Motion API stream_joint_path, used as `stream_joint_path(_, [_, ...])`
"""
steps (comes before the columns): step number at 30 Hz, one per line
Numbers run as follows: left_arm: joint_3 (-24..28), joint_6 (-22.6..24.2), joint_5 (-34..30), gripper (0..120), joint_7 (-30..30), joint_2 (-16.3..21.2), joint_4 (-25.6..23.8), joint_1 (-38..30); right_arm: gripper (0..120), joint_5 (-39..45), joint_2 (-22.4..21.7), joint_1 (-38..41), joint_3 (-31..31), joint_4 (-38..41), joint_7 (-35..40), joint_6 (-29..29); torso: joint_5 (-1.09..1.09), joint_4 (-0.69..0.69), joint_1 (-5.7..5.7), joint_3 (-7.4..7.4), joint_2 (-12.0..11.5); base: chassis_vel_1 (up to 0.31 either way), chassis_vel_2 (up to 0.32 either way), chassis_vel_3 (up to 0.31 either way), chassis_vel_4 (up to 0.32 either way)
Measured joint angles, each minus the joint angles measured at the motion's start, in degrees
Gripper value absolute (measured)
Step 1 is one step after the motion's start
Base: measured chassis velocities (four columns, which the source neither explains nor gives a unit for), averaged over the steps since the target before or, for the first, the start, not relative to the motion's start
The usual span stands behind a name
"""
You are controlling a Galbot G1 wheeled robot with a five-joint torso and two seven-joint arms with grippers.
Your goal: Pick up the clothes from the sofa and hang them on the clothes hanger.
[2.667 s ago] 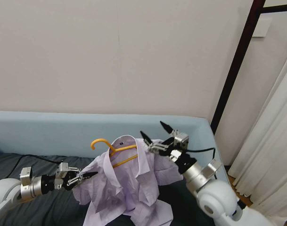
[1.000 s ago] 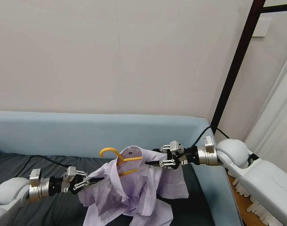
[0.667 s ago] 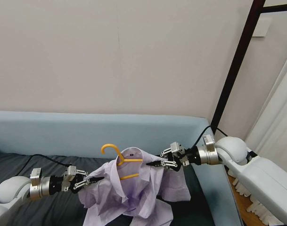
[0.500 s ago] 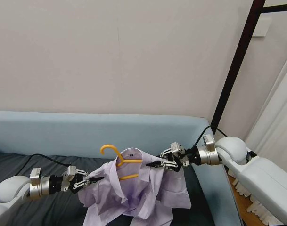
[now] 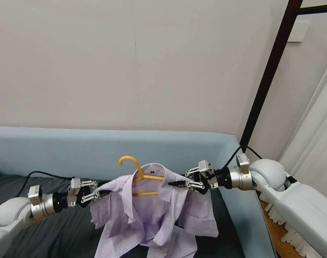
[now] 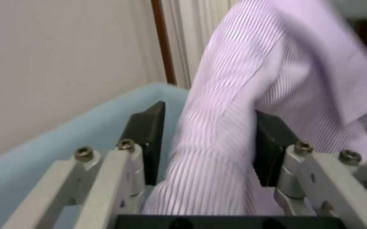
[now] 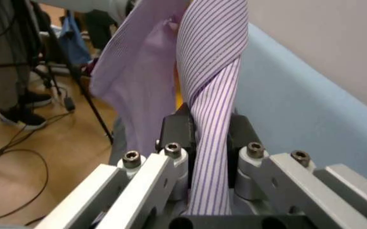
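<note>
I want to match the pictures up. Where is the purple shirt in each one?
Head view: the shirt hangs in the lower middle on a yellow hanger, between the left gripper and right gripper.
Left wrist view: the shirt is between the left gripper's pads.
Right wrist view: a twisted fold of shirt is pinched by the right gripper.
Shared landmark: the blue sofa.

Home living room: sofa (image 5: 72, 148), curtain (image 5: 313, 177).

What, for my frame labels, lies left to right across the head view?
Left gripper → yellow hanger → right gripper → black pole → white curtain. Only the right gripper's jaws are shut on the shirt, which spans the middle.
</note>
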Motion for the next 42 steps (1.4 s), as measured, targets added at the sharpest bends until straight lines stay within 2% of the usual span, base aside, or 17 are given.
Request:
stream_joint_path(7, [-2.9, -2.0, -4.0, 75, 3.2, 2.2, 1.5, 0.7, 8, 5.6, -0.3, -0.1, 2.2, -0.2, 4.0, 0.0, -0.01, 0.02, 0.0, 0.0, 0.0, 0.0, 0.0, 0.0, 0.0])
stream_joint_path(11, [-3.8, -2.6, -7.4, 88, 3.0, 1.6, 1.1, 0.4, 8, 6.2, -0.8, -0.6, 2.9, 0.4, 6.3, 0.0, -0.01, 0.03, 0.0, 0.0, 0.0, 0.0, 0.0, 0.0, 0.0])
stream_joint_path(14, [-4.0, -2.6, -9.9, 98, -3.7, 0.6, -4.8, 2.0, 8, 6.9, -1.9, -1.8, 3.9, 1.6, 8.4, 0.0, 0.01, 0.01, 0.0, 0.0, 0.0, 0.0, 0.0, 0.0, 0.0])
stream_joint_path(15, [-4.0, -2.6, -9.9, 98, -3.7, 0.6, -4.8, 2.0, 8, 6.9, -1.9, -1.8, 3.9, 1.6, 8.4, 0.0, 0.01, 0.01, 0.0, 0.0, 0.0, 0.0, 0.0, 0.0, 0.0])
stream_joint_path(17, [-2.7, -2.8, -9.4, 100, -10.2, -0.4, -9.9, 3.4, 8, 7.4, -2.9, -3.4, 5.4, 2.8, 10.0, 0.1, 0.0, 0.01, 0.0, 0.0, 0.0, 0.0, 0.0, 0.0, 0.0])
stream_joint_path(19, [-1.0, -3.2, -5.4, 100, -18.4, -2.5, -16.2, 5.6, 8, 7.9, -4.2, -5.4, 7.5, 4.2, 12.4, 0.6, 0.0, -0.02, 0.0, 0.0, 0.0, 0.0, 0.0, 0.0, 0.0])
stream_joint_path(20, [-1.0, -3.2, -5.4, 100, -18.4, -2.5, -16.2, 5.6, 8, 7.9, -4.2, -5.4, 7.5, 4.2, 12.4, 0.6, 0.0, -0.02, 0.0, 0.0, 0.0, 0.0, 0.0, 0.0, 0.0])
stream_joint_path(22, [0.2, -3.4, 0.1, 100, -25.8, -4.9, -21.0, 8.3, 8, 8.2, -5.2, -6.6, 8.6, 5.0, 13.9, 1.0, 0.0, -0.03, 0.0, 0.0, 0.0, 0.0, 0.0, 0.0, 0.0])
stream_joint_path(23, [0.4, -3.4, 1.2, 100, -27.3, -5.4, -21.8, 9.0, 8, 8.2, -5.4, -6.6, 8.8, 5.0, 14.0, 1.0, 0.0, -0.04, 0.0, 0.0, 0.0, 0.0, 0.0, 0.0, 0.0])
stream_joint_path(24, [0.9, -3.1, 6.7, 100, -34.8, -7.3, -25.3, 12.6, 8, 8.2, -5.8, -6.7, 9.0, 5.1, 14.4, 1.2, 0.01, -0.02, 0.0, 0.0, 0.0, 0.0, 0.0, 0.0, 0.0])
stream_joint_path(25, [0.9, -3.1, 6.7, 100, -34.8, -7.3, -25.3, 12.6, 8, 8.2, -5.8, -6.7, 9.0, 5.1, 14.4, 1.2, 0.01, -0.02, 0.0, 0.0, 0.0, 0.0, 0.0, 0.0, 0.0])
stream_joint_path(26, [1.2, -2.9, 8.9, 100, -38.1, -8.0, -26.8, 14.3, 8, 8.2, -5.9, -6.7, 9.0, 5.1, 14.6, 1.3, 0.01, 0.01, 0.0, 0.0, 0.0, 0.0, 0.0, 0.0, 0.0])
stream_joint_path(29, [3.4, -2.7, 19.8, 100, -51.7, -10.8, -29.8, 18.6, 8, 8.5, -6.3, -5.7, 8.5, 5.5, 15.6, 1.4, 0.02, 0.03, -0.01, 0.0, 0.0, 0.0, 0.0, 0.0, 0.0])
stream_joint_path(30, [3.4, -2.7, 19.8, 100, -51.7, -10.8, -29.8, 18.6, 8, 8.5, -6.3, -5.7, 8.5, 5.5, 15.6, 1.4, 0.02, 0.03, -0.01, 0.0, 0.0, 0.0, 0.0, 0.0, 0.0])
stream_joint_path(34, [6.2, -3.6, 33.1, 100, -62.5, -15.0, -29.9, 20.5, 8, 9.1, -7.7, -3.1, 7.4, 7.1, 16.5, 0.5, 0.0, 0.0, 0.0, 0.0, 0.0, 0.0, 0.0, 0.0, 0.0])
stream_joint_path(38, [8.2, -4.6, 38.7, 100, -65.6, -16.9, -29.1, 21.0, 8, 9.6, -8.3, -1.8, 7.0, 8.0, 17.2, -0.1, 0.0, 0.01, -0.01, 0.0, 0.0, 0.0, 0.0, 0.0, 0.0])
stream_joint_path(42, [9.8, -5.2, 40.2, 100, -67.4, -18.3, -28.5, 19.8, 8, 10.2, -8.8, -1.3, 6.8, 8.8, 17.6, -0.3, 0.0, 0.01, 0.0, 0.0, 0.0, 0.0, 0.0, 0.0, 0.0])
